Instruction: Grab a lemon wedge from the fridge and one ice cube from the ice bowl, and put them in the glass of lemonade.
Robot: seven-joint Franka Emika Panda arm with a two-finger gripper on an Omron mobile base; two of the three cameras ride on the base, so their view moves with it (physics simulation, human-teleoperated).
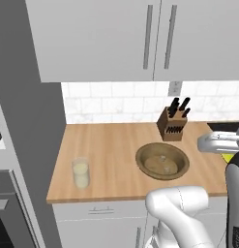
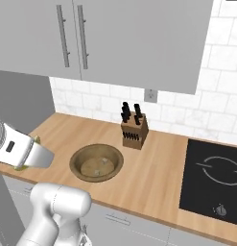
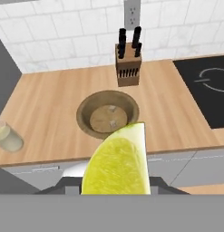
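One lemon wedge (image 3: 117,161) upright, tip toward backsplash

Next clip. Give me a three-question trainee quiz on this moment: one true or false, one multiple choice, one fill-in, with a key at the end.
1. True or false: the claw holds the lemon wedge.
2. What stands on the counter behind the ice bowl, against the tiled wall? A) a kettle B) a knife block C) a toaster
3. Fill in: in the left base view, the glass of lemonade stands to the ____ of the ice bowl, near the counter's front edge.

Key: 1 true; 2 B; 3 left
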